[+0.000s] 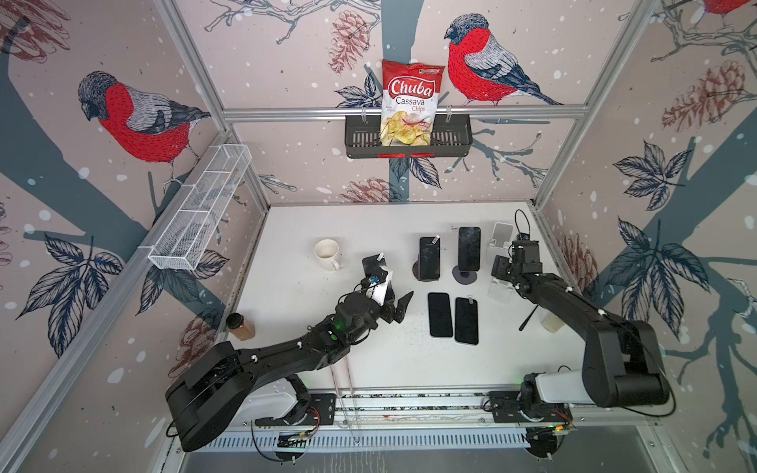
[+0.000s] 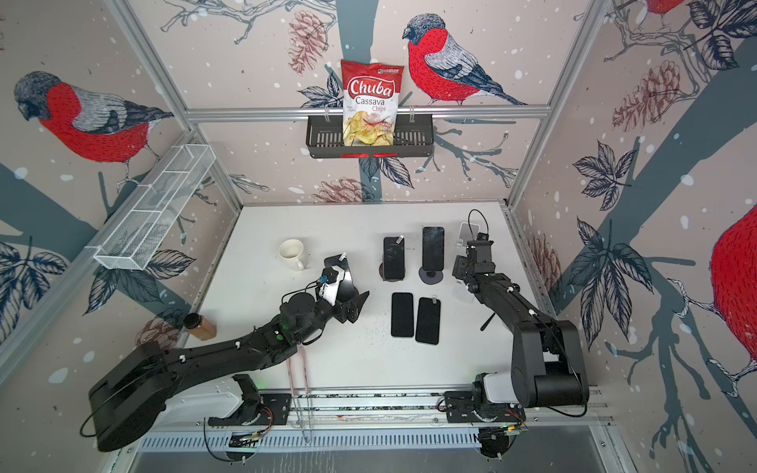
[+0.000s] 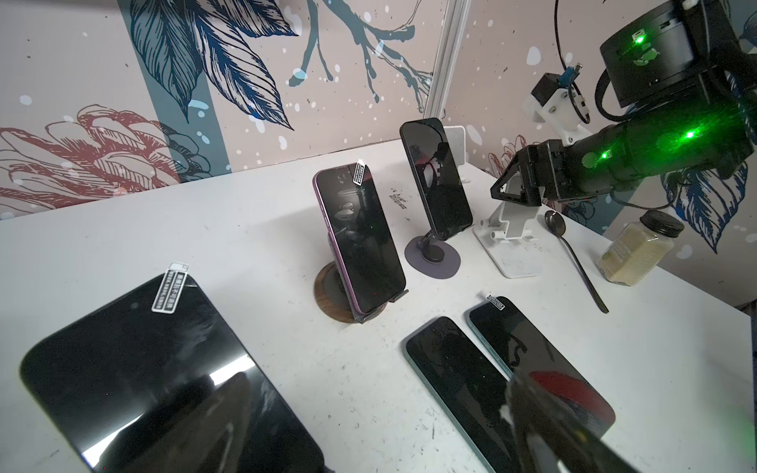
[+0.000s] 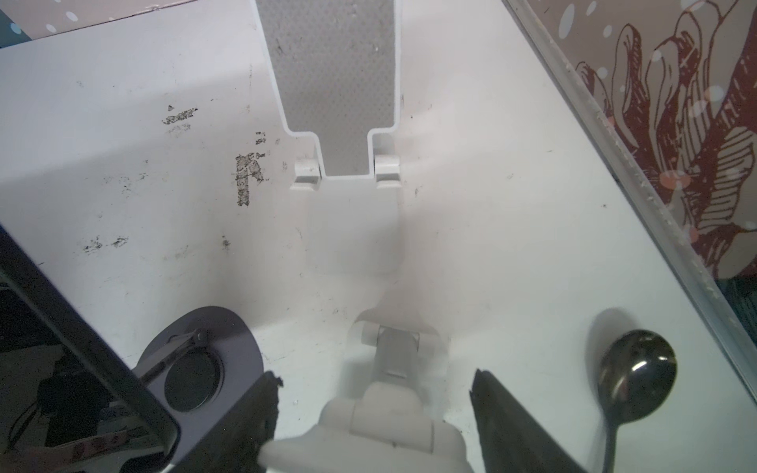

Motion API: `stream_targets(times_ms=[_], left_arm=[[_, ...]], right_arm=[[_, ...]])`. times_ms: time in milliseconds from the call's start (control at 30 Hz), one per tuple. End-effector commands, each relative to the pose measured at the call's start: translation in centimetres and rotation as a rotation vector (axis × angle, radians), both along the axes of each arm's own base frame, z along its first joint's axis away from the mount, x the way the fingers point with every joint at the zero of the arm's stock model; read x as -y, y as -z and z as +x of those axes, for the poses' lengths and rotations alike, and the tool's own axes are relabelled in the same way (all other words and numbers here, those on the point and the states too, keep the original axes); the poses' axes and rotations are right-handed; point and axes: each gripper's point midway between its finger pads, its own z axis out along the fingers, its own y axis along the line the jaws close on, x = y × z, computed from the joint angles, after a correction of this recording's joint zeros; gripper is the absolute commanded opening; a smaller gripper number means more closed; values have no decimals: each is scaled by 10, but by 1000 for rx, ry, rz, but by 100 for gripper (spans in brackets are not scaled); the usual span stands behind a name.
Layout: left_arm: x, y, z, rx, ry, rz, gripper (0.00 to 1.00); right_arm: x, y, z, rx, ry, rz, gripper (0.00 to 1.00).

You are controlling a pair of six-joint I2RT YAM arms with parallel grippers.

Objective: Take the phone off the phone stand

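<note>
A purple phone (image 1: pixel 429 258) (image 3: pixel 360 241) leans on a round wooden stand (image 3: pixel 327 286). A dark phone (image 1: pixel 469 247) (image 3: pixel 438 180) leans on a grey disc stand (image 3: pixel 434 260). The white stand (image 1: pixel 503 235) (image 4: pixel 336 82) holds nothing. My right gripper (image 1: pixel 500 271) (image 4: pixel 375 376) is open, its jaws on either side of that stand's hinge arm without touching it. My left gripper (image 1: pixel 395 293) (image 3: pixel 381 409) is open wide. A tilted phone (image 1: pixel 375 266) (image 3: pixel 135 381) with a sticker is behind its left finger, and bare table shows between that phone and the right finger.
Two phones (image 1: pixel 440 314) (image 1: pixel 466 320) lie flat mid-table. A mug (image 1: pixel 327 254) stands at the left, a brown jar (image 1: pixel 239 326) near the left wall. A black spoon (image 4: pixel 635 381) and a pale jar (image 3: pixel 637 254) sit by the right arm. A chips bag (image 1: pixel 411 102) hangs in the wall basket.
</note>
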Motion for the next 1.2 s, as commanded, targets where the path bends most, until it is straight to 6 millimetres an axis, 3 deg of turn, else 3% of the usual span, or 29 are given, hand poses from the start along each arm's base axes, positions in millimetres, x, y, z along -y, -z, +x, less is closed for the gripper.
stream_targets(times_ms=[0,300,567,967,1167], left_arm=[[-2,-2,2,1,-16,-7,96],[-5,-3,5,-10,-43,-6,96],[-9,-2,7,-26,-73,-12,96],[-14,-5,12,-55,-122,-21,96],[-19,-3,17,-81,-166,-22,96]], right_arm=[[2,-2,1,14,18,5,80],[4,-24,0,67,38,11,91],[5,-65,-4,151,49,30,99],[-32,-137,-10,290,-24,-44,99],[-75,-154,-18,341,-132,-23,99]])
